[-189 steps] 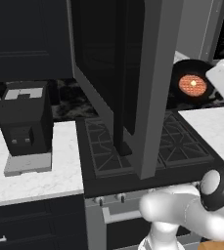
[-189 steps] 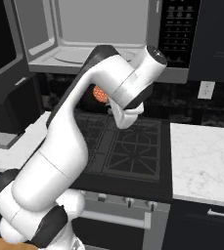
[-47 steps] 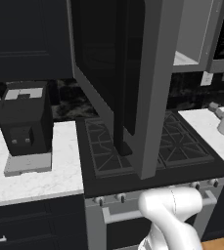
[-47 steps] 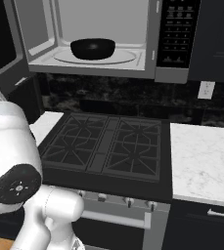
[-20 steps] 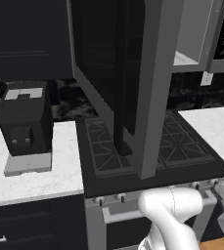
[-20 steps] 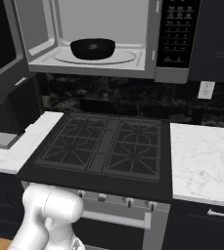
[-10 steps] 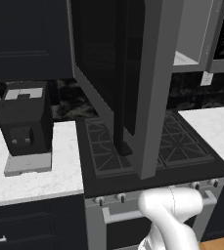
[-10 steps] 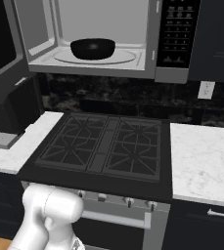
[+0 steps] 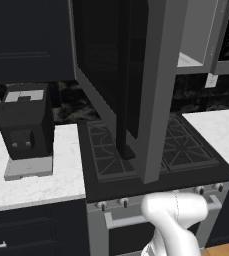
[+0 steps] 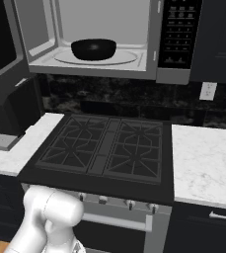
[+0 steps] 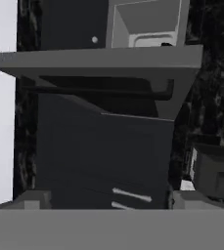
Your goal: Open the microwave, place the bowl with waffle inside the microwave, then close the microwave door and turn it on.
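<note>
1 bowl (image 10: 94, 49) in 1 microwave (image 10: 104, 39), 1 microwave door (image 9: 136, 75) open.

White marble bench (image 9: 41, 185) left of stove, coffee machine (image 9: 25, 127) stood on it, bowl (image 10: 94, 49) set on microwave (image 10: 134, 57) turntable plate

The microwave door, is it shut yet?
No, the microwave door stands swung wide open, with the black bowl sitting inside.
</note>
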Available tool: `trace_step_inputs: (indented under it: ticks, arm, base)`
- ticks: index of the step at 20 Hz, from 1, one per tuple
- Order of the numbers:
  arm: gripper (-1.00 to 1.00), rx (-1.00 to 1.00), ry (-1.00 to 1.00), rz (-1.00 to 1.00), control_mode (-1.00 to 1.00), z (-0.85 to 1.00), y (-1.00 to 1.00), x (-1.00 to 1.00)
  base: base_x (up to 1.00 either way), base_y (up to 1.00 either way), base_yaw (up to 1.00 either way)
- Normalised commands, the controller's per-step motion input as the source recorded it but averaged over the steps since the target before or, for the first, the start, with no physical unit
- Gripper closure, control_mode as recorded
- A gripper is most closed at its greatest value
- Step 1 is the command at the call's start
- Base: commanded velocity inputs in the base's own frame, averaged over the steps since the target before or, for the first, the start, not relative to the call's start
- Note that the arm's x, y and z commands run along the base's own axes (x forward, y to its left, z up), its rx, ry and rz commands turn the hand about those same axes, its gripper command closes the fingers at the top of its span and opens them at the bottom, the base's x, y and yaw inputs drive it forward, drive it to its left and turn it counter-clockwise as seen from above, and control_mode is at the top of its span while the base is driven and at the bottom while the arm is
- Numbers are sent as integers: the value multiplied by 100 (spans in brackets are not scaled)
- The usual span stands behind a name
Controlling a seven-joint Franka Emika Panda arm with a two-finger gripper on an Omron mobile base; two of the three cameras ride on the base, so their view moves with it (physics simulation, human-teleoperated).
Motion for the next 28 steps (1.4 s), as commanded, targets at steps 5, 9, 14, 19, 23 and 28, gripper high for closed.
trace_step_inputs:
  ticks: [5, 9, 14, 19, 23, 28]
  arm:
    - [-100, 0, 0, -10, -100, -48, 32, 97]
    - [-100, 0, 0, -11, -100, -21, 5, 70]
    - [-100, -1, 0, -18, -100, -36, 15, 86]
    - [-100, -3, 0, -15, -100, -44, 11, 94]
    - [-100, -5, -1, -13, -100, -46, 38, 69]
    - [-100, -4, -3, -17, -100, -36, 44, 33]
  base:
    - [0, 0, 0]
    - [0, 0, 0]
    - [0, 0, 0]
    - [0, 0, 0]
    - [0, 0, 0]
    - [0, 0, 0]
